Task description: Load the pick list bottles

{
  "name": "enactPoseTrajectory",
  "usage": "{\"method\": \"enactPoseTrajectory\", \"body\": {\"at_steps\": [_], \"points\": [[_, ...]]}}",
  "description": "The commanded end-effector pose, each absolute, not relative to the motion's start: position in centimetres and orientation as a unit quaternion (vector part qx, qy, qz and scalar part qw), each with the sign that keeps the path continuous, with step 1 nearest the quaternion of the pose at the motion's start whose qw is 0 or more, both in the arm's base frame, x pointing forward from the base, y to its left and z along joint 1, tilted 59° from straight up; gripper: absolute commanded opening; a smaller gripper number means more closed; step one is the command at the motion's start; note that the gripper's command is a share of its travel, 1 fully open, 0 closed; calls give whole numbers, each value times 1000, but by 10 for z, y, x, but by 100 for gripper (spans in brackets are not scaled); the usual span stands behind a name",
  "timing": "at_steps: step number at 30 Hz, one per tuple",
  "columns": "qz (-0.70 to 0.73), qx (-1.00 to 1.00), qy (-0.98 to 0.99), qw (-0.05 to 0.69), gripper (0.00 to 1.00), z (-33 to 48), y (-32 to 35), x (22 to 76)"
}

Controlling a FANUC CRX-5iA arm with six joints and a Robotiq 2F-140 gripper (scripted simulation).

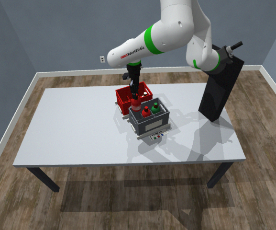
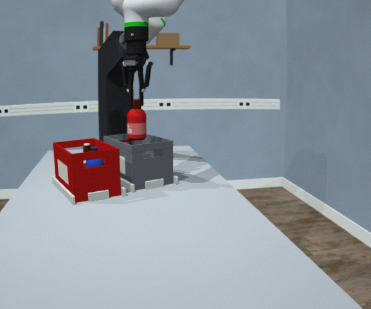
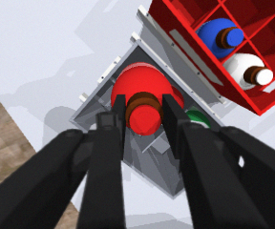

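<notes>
My gripper (image 1: 134, 95) is shut on the neck of a red bottle (image 1: 136, 105) and holds it upright just above a back compartment of the grey crate (image 1: 149, 116). The bottle also shows in the side view (image 2: 136, 123) and in the wrist view (image 3: 142, 102), with the gripper (image 3: 143, 114) closed around its cap. The grey crate holds a red bottle (image 1: 146, 112) and a green bottle (image 1: 155, 108). The red crate (image 1: 131, 97) behind it holds a blue bottle (image 3: 222, 34) and a white bottle (image 3: 250, 72). The pick list (image 1: 157, 135) lies in front of the grey crate.
White guide strips (image 2: 97, 195) border both crates on the table. The black robot pedestal (image 1: 219, 84) stands at the table's right rear.
</notes>
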State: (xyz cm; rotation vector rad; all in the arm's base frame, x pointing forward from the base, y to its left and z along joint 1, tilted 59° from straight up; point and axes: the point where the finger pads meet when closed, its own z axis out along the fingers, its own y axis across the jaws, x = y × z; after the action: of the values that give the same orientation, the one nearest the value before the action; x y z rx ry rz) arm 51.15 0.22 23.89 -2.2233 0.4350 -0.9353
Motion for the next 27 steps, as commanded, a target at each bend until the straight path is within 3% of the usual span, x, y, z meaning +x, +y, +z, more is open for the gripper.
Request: {"method": "enactPoseTrajectory", "body": {"at_steps": [1, 27], "points": [[-360, -854, 167, 338, 10, 240, 5, 510], [-360, -854, 167, 338, 10, 241, 2, 512]]}}
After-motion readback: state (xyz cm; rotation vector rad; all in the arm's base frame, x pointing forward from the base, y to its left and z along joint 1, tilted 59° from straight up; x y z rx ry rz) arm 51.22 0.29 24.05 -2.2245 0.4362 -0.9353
